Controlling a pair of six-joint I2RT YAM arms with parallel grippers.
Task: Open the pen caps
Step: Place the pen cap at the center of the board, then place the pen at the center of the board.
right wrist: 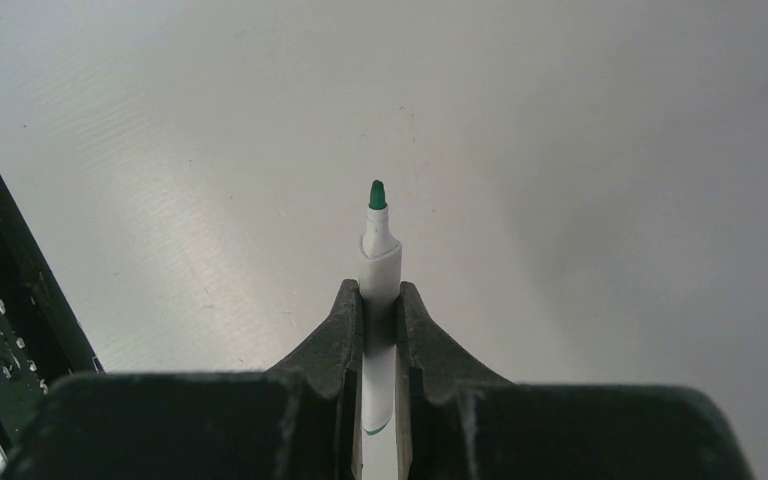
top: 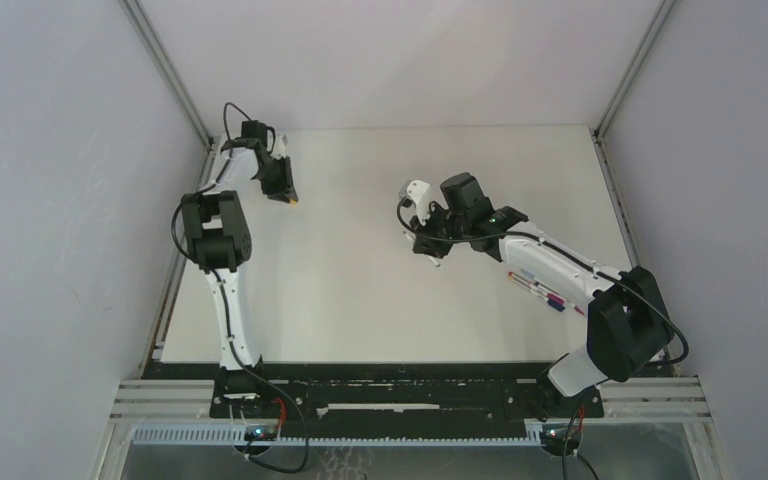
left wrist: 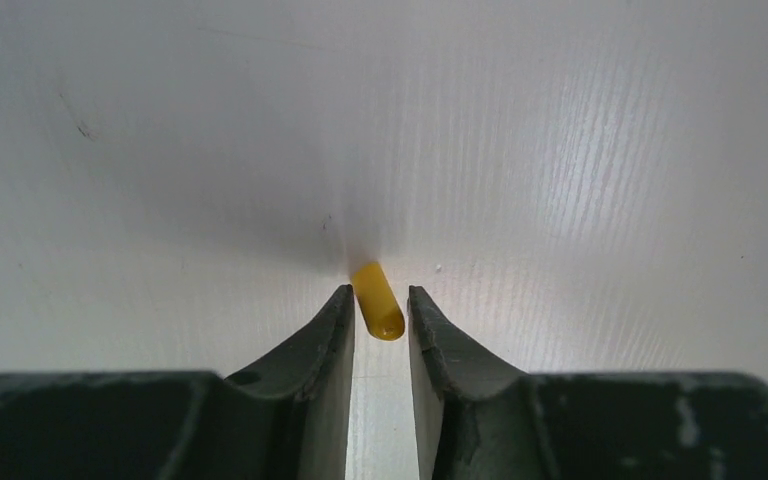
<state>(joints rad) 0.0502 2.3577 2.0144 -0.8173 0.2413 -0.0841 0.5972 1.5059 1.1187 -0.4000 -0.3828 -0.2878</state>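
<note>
While I watch from the overhead camera, the one white table [top: 380,310] fills the enclosure, and I count two arms on it: the left arm [top: 218,240] reaches up to the far left corner, and the right arm [top: 560,265] stretches in from the right toward the middle of the table. Each arm has one gripper, so two in all. Beside the right arm's forearm lies a small cluster of pens [top: 538,288], side by side on the table surface. I can separate at least three white barrels with blue, magenta and red ends, but the arm covers part of the group, so I cannot give a firm count. The right gripper [right wrist: 379,288] is clenched on one more pen [right wrist: 379,262]. Both fingers press against its white barrel, and it points straight out past the tips above bare table. Its green nib [right wrist: 377,194] is exposed, with no cap on it. The left gripper [left wrist: 380,292] is closing, its jaws partly apart with a clear gap between them. In that gap, right at the fingertips, I see one yellow cap [left wrist: 378,300], a stubby cylinder slightly tilted. Its near end sits close to the finger on the view's right. I cannot tell whether it lies on the table or hangs just above it. That is the only loose cap I can find in any view.
</note>
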